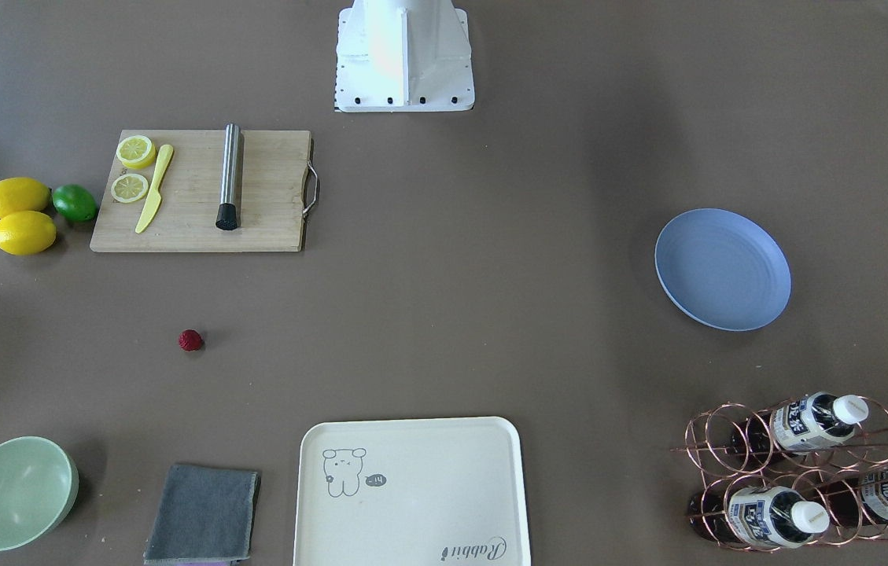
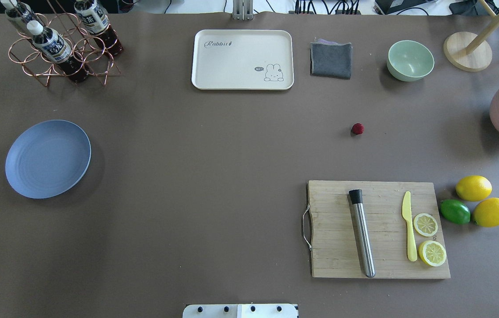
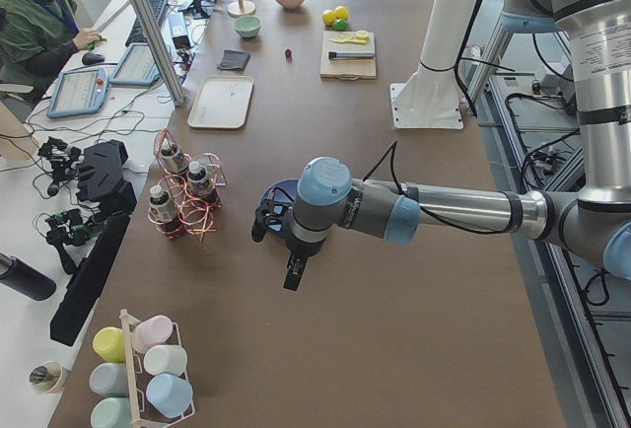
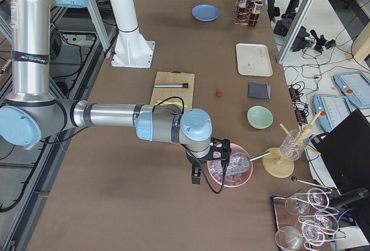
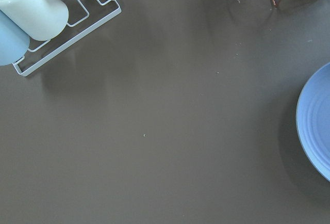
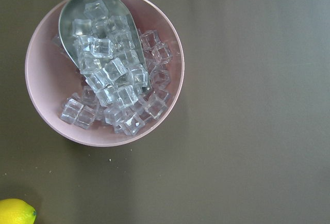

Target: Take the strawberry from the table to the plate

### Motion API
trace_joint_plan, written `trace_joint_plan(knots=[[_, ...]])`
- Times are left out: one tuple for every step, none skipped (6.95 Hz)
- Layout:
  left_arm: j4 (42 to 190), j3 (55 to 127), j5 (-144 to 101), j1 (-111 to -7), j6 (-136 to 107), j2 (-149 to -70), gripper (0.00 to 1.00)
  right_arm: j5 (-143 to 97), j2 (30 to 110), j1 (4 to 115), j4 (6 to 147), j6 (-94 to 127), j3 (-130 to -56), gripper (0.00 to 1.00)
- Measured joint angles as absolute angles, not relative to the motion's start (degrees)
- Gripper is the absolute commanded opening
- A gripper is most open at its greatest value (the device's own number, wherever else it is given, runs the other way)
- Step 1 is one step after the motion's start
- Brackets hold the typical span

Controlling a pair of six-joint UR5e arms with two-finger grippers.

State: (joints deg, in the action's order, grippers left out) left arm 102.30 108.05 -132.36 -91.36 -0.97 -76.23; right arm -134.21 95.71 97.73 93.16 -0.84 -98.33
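Note:
The strawberry (image 2: 357, 128) (image 1: 190, 339), tiny and dark red, lies alone on the brown table (image 2: 214, 145), between the grey cloth and the cutting board. The light-blue plate (image 2: 47, 158) (image 1: 722, 269) sits empty far across the table; its rim (image 5: 317, 126) shows at the right edge of the left wrist view. My left gripper (image 3: 261, 221) hangs above the table beside the plate. My right gripper (image 4: 221, 147) hovers beside a pink bowl of ice, well away from the berry (image 4: 219, 94). Both grippers show only in the side views, and both are open.
A wooden cutting board (image 2: 377, 229) carries a steel muddler, a yellow knife and lemon slices; lemons (image 2: 474, 187) and a lime lie beside it. A cream tray (image 2: 242, 59), grey cloth (image 2: 331, 59), green bowl (image 2: 410, 60), bottle rack (image 2: 61, 44) and pink ice bowl (image 6: 46, 105) line the table's edges.

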Motion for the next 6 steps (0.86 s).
trace_joint_plan(knots=[[102.3, 108.0, -132.4, -91.3, -1.0, -76.2, 0.98, -134.2, 95.7, 97.7, 93.2, -0.8, -98.3, 1.00], [102.2, 107.9, -132.4, -91.3, -1.0, -76.2, 0.98, -134.2, 95.7, 97.7, 93.2, -0.8, -98.3, 1.00], [102.2, 107.9, -132.4, -91.3, -1.0, -76.2, 0.98, -134.3, 95.7, 97.7, 93.2, -0.8, -98.3, 1.00], [102.2, 107.8, -132.4, -91.3, -1.0, -76.2, 0.98, -134.4, 95.7, 97.7, 93.2, -0.8, -98.3, 1.00], [102.1, 107.8, -132.4, -91.3, -1.0, -76.1, 0.98, -134.6, 95.7, 97.7, 93.2, -0.8, -98.3, 1.00], [102.1, 107.8, -132.4, -91.3, -1.0, -76.1, 0.98, -134.7, 95.7, 97.7, 93.2, -0.8, -98.3, 1.00]])
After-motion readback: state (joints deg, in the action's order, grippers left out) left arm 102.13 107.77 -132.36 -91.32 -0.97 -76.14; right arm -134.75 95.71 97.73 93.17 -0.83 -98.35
